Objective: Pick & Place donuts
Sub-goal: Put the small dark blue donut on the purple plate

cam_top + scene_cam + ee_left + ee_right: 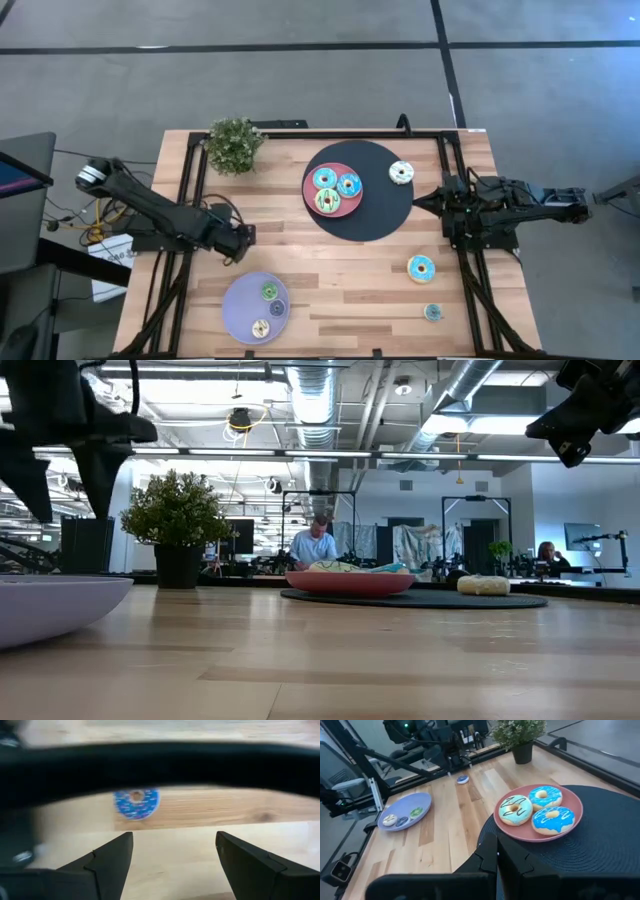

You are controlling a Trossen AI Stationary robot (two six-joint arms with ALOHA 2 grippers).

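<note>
Donuts sit in four spots, going left to right. I see three coin-sized ones (268,310) on the lavender plate (236,300) at lower left. Just above it my left gripper (246,240) hangs with fingers spread, nothing between them. Both wrist views show a small blue sprinkled donut (136,803) on bare wood, ahead of that gripper. The potted plant (235,144) stands at the table's upper left edge. Three bigger donuts (336,189) fill the pink plate (311,190) on the black mat (380,215) at centre; a white donut (401,172) lies on the mat's right side. Open wood lies between the plates. My right gripper (418,201) waits closed and empty at the mat's right rim. Lower right, near the table edge, lie a blue-iced donut (421,267) and a tiny one (432,312).
</note>
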